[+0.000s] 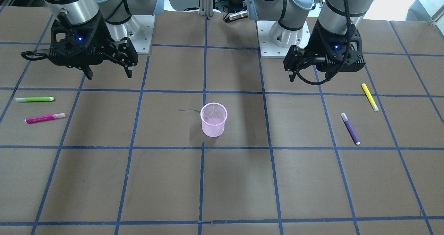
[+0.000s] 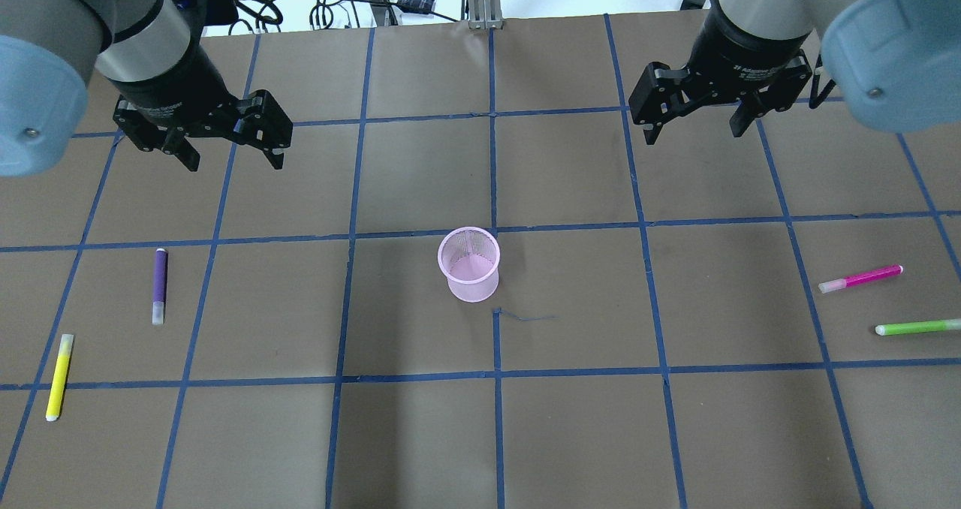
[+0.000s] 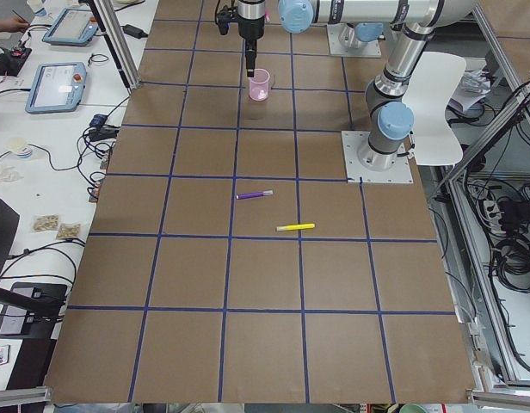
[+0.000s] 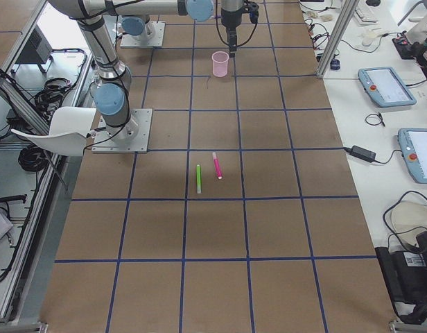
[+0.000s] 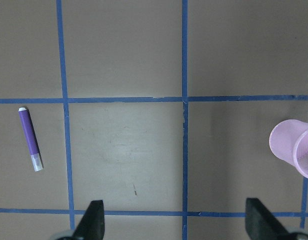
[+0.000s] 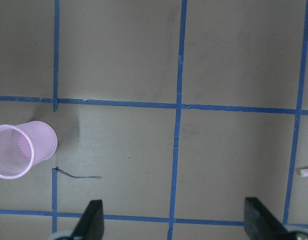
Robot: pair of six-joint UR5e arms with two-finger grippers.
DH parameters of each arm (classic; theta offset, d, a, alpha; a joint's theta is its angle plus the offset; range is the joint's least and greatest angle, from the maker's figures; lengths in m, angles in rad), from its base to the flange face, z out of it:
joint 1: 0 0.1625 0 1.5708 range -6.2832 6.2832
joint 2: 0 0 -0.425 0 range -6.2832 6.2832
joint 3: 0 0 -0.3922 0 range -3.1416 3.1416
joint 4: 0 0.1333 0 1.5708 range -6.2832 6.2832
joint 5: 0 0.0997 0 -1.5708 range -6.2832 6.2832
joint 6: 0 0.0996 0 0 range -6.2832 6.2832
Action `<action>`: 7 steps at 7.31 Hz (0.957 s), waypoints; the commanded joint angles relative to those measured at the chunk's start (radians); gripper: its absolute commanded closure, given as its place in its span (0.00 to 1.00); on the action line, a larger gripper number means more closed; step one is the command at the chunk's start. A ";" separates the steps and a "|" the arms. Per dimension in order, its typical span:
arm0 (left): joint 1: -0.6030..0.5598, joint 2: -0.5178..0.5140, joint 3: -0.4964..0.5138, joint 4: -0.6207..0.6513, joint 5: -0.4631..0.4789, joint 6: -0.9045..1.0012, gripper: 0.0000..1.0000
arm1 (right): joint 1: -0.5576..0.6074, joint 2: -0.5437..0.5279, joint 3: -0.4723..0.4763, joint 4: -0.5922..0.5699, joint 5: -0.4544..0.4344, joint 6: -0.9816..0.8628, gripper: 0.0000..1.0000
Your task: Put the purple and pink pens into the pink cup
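Observation:
The pink mesh cup [image 2: 469, 263] stands upright at the table's middle; it also shows in the front view [image 1: 213, 119]. The purple pen [image 2: 159, 285] lies on the table on my left side, also seen in the left wrist view [image 5: 30, 139]. The pink pen [image 2: 860, 278] lies on my right side; only its tip [image 6: 306, 171] shows in the right wrist view. My left gripper [image 2: 229, 160] is open and empty, hovering beyond the purple pen. My right gripper [image 2: 694, 135] is open and empty, hovering well beyond and inward of the pink pen.
A yellow pen [image 2: 58, 376] lies near the purple pen, closer to the left edge. A green pen [image 2: 917, 327] lies beside the pink pen near the right edge. Blue tape lines grid the brown table. A thin dark thread [image 2: 525, 316] lies by the cup.

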 commanded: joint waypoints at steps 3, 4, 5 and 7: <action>0.000 0.022 -0.007 -0.026 -0.024 0.013 0.00 | -0.003 -0.001 -0.008 0.011 -0.006 -0.020 0.00; 0.000 0.024 -0.011 -0.026 -0.027 0.013 0.00 | -0.008 0.000 -0.012 0.011 -0.008 -0.034 0.00; 0.003 0.024 -0.014 -0.026 -0.024 0.013 0.00 | -0.011 0.002 -0.012 0.020 -0.009 -0.052 0.00; 0.009 0.019 -0.018 -0.020 -0.028 0.014 0.00 | -0.056 0.005 -0.011 0.031 -0.021 -0.332 0.00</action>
